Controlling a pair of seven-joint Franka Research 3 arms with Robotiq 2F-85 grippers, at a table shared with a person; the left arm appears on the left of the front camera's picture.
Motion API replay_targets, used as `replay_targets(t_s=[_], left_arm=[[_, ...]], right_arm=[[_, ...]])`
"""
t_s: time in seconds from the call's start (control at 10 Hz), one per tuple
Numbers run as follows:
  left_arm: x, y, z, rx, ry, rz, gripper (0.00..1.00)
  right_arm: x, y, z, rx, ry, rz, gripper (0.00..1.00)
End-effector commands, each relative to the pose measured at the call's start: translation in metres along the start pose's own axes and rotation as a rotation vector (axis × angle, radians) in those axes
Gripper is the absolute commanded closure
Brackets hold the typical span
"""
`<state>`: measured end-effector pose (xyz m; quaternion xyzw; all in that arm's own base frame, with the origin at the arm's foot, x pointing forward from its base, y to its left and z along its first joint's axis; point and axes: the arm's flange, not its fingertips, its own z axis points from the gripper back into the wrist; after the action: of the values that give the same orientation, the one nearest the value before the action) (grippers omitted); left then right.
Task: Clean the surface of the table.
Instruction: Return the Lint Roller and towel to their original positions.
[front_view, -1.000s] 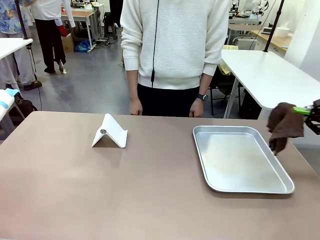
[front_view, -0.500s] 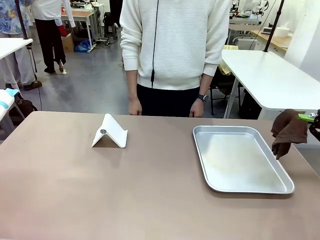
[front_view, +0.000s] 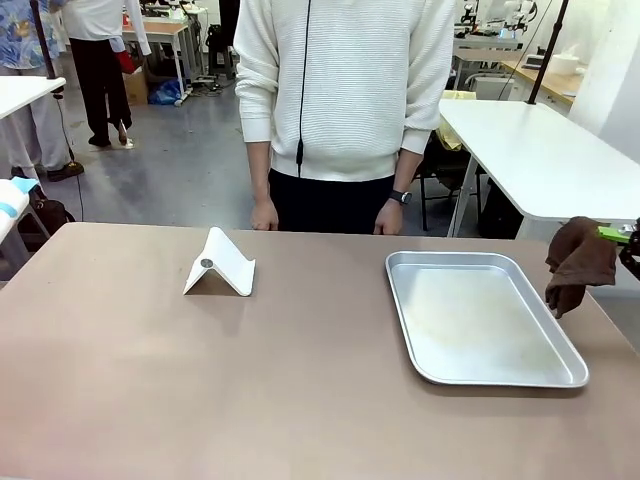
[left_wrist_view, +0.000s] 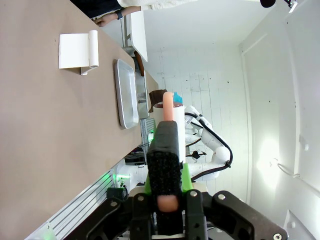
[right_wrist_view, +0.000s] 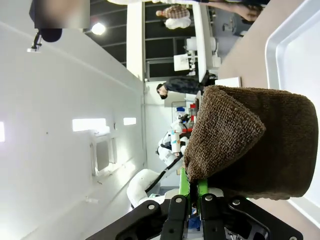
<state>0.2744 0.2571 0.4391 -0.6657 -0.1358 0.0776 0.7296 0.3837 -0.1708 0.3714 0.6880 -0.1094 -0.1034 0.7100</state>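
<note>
**Status: right arm holds cloth at the right edge of the table**

**Front view.** I see the table (front_view: 150, 380) across the whole near field, its taupe top bare over the left and near areas. A white folded stand (front_view: 218, 263) sits left of centre toward the far side. A metal tray (front_view: 402, 300) lies flat on the right half. The right gripper (front_view: 622, 238) enters at the right edge of the picture, its fingers clamped on a brown cloth (front_view: 580, 262). The cloth hangs down just beyond the tray's right rim. A person stands at the far edge, with one hand (front_view: 265, 213) and the other hand (front_view: 388, 215) down at the table's edge.

**Left wrist view.** The left gripper (left_wrist_view: 167, 130) has its fingers drawn together on a slim peach-coloured object (left_wrist_view: 168, 105); I cannot tell what it is. The table (left_wrist_view: 40, 125), stand (left_wrist_view: 75, 50) and tray (left_wrist_view: 127, 95) lie well apart from this gripper.

**Right wrist view.** The right gripper (right_wrist_view: 192, 175) has its green pads pressed together on a fold of the cloth (right_wrist_view: 250, 140), which drapes to one side. Beyond it are the tray (right_wrist_view: 300, 55) and the table (right_wrist_view: 255, 35).
</note>
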Motion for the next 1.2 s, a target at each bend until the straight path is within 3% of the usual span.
replay_targets(t_s=[0.0, 0.8, 0.9, 1.1], left_arm=[[0.0, -0.005, -0.002, -0.016, -0.015, 0.007, 0.78], [0.0, -0.005, -0.002, -0.016, -0.015, 0.007, 0.78], [0.0, 0.0, 0.0, 0.0, 0.0, 0.0, 0.78], [0.007, -0.038, -0.04, 0.047, 0.004, 0.02, 0.78]], right_arm=[[-0.002, 0.007, 0.001, -0.002, -0.002, -0.005, 1.0], [-0.002, 0.007, 0.001, -0.002, -0.002, -0.005, 1.0], [0.0, 0.0, 0.0, 0.0, 0.0, 0.0, 0.94], [0.006, 0.033, -0.059, -0.056, -0.009, 0.064, 0.94]])
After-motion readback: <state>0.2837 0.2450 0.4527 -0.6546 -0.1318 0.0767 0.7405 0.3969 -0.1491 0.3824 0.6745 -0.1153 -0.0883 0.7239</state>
